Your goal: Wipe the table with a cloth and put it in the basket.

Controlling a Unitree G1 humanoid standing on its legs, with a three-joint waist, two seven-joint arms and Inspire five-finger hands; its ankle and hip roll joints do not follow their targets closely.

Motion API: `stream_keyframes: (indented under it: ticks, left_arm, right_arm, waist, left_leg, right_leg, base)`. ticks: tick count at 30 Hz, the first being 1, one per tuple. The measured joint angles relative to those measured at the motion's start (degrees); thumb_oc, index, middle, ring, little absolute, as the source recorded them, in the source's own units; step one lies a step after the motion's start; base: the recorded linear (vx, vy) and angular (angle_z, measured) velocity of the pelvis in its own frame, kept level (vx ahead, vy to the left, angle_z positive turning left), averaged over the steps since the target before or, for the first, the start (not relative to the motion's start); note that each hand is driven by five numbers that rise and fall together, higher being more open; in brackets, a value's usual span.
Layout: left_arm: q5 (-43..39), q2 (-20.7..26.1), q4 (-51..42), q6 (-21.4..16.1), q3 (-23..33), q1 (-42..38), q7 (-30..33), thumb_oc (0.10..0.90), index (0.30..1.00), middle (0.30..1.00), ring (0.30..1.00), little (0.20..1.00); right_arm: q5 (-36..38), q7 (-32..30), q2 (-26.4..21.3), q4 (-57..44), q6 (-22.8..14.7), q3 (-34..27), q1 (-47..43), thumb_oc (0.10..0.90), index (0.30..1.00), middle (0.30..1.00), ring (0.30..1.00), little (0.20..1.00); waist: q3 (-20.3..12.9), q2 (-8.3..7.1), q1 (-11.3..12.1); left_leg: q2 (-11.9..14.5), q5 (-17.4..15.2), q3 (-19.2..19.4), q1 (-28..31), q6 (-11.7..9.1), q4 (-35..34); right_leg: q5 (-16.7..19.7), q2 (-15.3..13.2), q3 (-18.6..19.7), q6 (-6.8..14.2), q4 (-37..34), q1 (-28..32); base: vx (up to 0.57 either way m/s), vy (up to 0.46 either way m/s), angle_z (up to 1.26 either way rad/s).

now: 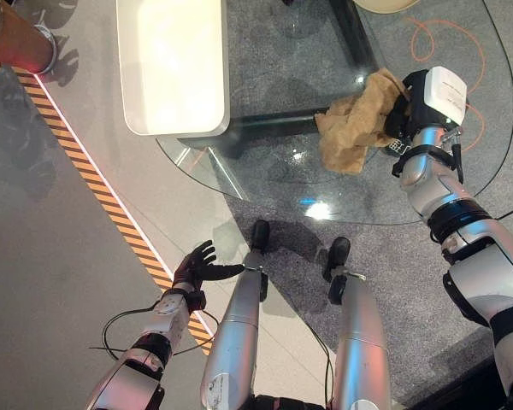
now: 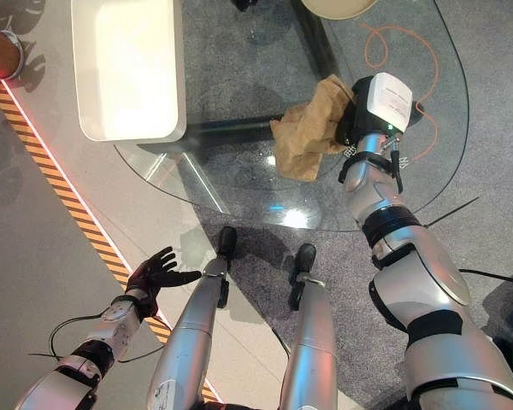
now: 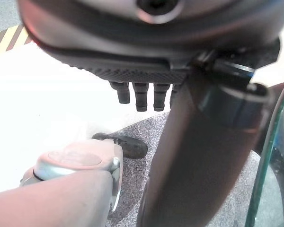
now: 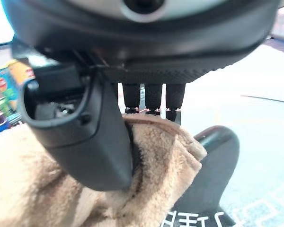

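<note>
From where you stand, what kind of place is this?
Probably an indoor demo or showroom area rather than a home. A round glass table stands on grey carpet, a white open tub sits on its edge, and black-and-yellow hazard tape marks the floor.

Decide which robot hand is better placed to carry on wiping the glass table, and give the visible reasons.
The right robot hand: it is on the glass table, gripping the tan cloth. The left robot hand hangs open, low beside the table, away from the cloth.
</note>
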Motion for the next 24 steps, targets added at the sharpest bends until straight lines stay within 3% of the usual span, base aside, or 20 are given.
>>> stream_keyframes:
  ticks: [15, 24]
  left_arm:
    - [-0.87, 1.15, 0.00, 0.07, -0.07, -0.75, -0.03, 0.800, 0.900, 0.900, 0.900, 0.900]
    - [-0.84, 1.45, 0.23, 0.08, 0.00, -0.74, -0.19, 0.800, 0.900, 0.900, 0.900, 0.900]
  right_arm:
    - [3.32, -3.13, -1.33, 1.08, -1.52, -2.56, -0.14, 0.100, 0.300, 0.300, 0.300, 0.200]
    - [3.34, 2.62, 0.02, -2.38, -3.10, -1.36, -0.14, 0.100, 0.300, 0.300, 0.300, 0.200]
  waist:
    - [0.04, -0.03, -1.34]
    - [0.04, -0.03, -1.33]
  left_leg:
    - [-0.04, -0.47, -0.10, -2.17, 0.45, 1.69]
    - [-0.05, -0.46, -0.12, -2.34, 0.45, 1.64]
  right_leg:
    - [0.64, 0.13, -0.04, 0.30, -0.20, -1.20]
    - [0.70, 0.16, -0.07, 0.36, -0.53, -1.23]
  base:
    - [-0.01, 0.000, 0.00]
    - [0.00, 0.000, 0.00]
